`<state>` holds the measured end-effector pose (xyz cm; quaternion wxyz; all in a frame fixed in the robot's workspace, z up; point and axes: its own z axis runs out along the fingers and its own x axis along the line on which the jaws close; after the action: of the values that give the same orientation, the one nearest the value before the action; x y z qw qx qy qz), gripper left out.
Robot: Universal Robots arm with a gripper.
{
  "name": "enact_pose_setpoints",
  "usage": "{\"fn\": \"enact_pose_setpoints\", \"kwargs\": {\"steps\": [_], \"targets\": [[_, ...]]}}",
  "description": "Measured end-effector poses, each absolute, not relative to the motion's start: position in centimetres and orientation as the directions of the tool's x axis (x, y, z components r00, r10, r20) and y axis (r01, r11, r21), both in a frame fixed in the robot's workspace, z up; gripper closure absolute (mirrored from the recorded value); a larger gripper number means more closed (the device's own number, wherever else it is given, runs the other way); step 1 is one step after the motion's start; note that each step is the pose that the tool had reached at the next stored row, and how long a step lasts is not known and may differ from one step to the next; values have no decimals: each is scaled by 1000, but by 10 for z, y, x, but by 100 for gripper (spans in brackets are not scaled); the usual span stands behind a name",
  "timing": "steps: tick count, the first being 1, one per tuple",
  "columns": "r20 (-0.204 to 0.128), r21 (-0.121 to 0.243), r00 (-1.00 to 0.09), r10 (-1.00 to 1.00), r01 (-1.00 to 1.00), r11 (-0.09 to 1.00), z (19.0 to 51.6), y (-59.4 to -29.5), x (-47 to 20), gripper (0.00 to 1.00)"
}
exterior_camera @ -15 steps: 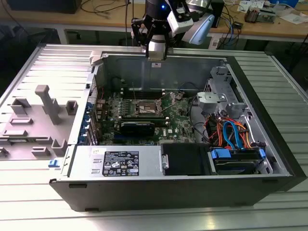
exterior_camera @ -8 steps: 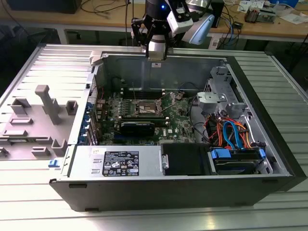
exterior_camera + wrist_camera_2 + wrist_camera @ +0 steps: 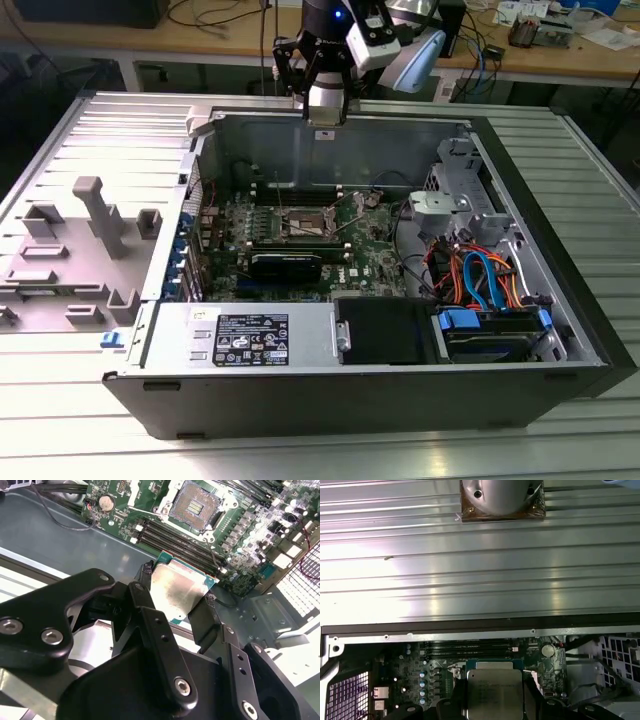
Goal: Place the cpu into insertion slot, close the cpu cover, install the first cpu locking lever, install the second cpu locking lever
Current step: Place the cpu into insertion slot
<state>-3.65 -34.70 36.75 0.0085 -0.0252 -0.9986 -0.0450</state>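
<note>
My gripper (image 3: 325,128) hangs over the far wall of the open computer case (image 3: 520,250), above and behind the motherboard. It is shut on the cpu (image 3: 177,592), a flat silver square with a green edge, held by two opposite sides between the black fingers (image 3: 145,577). The first wrist view also looks onto the cpu (image 3: 492,692) from above. The insertion slot (image 3: 195,505) lies uncovered on the green board, dark centre in a silver rim, some way below and ahead of the chip. It sits mid-board (image 3: 305,222) in the exterior view. I cannot make out the cpu cover.
Long black memory slots (image 3: 175,537) run between the chip and the socket. A black heatsink block (image 3: 285,265) lies near the socket, a silver power supply (image 3: 240,335) along the near wall, orange and blue cables (image 3: 480,275) on the exterior view's right. A grey fixture tray (image 3: 80,250) stands outside the case.
</note>
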Motion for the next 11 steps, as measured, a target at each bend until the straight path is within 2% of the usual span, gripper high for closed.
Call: {"fn": "enact_pose_setpoints", "kwargs": {"steps": [11], "targets": [[19,89,-993,114,115,989,367,-347,-36,45]]}}
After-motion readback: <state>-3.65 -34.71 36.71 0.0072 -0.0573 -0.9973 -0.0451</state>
